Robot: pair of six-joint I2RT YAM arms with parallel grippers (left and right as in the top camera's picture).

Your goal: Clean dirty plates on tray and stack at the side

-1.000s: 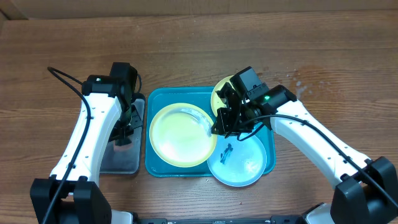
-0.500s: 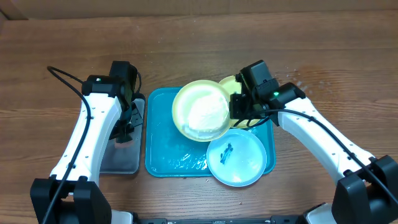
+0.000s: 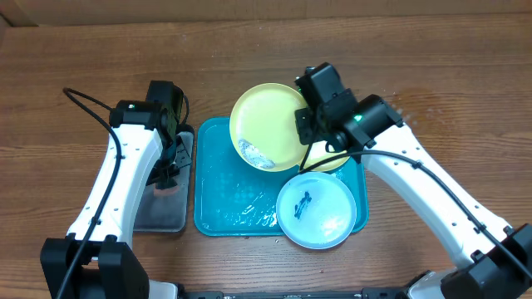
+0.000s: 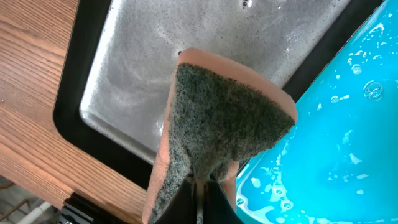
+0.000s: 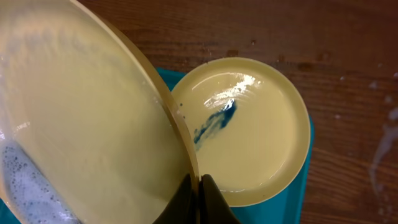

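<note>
My right gripper (image 3: 306,133) is shut on the rim of a yellow-green plate (image 3: 264,124), holding it lifted and tilted over the back of the turquoise tray (image 3: 218,199); foam clings to its lower part. In the right wrist view the held plate (image 5: 81,118) fills the left, pinched at my gripper (image 5: 198,190). A second yellow-green plate (image 5: 249,130) with a dark blue smear lies behind it at the tray's far right corner. A light blue plate (image 3: 320,209) with a dark smear lies at the tray's front right. My left gripper (image 4: 199,199) is shut on a sponge (image 4: 217,118) over the metal tray.
A black-rimmed grey metal tray (image 3: 162,208) lies left of the turquoise tray, wet inside (image 4: 124,68). Soapy water covers the turquoise tray floor (image 4: 348,143). Bare wooden table (image 3: 100,50) surrounds both trays.
My right gripper has raised the big yellow-green plate higher above the tray and swung it up and toward the back. The left arm has not moved.
</note>
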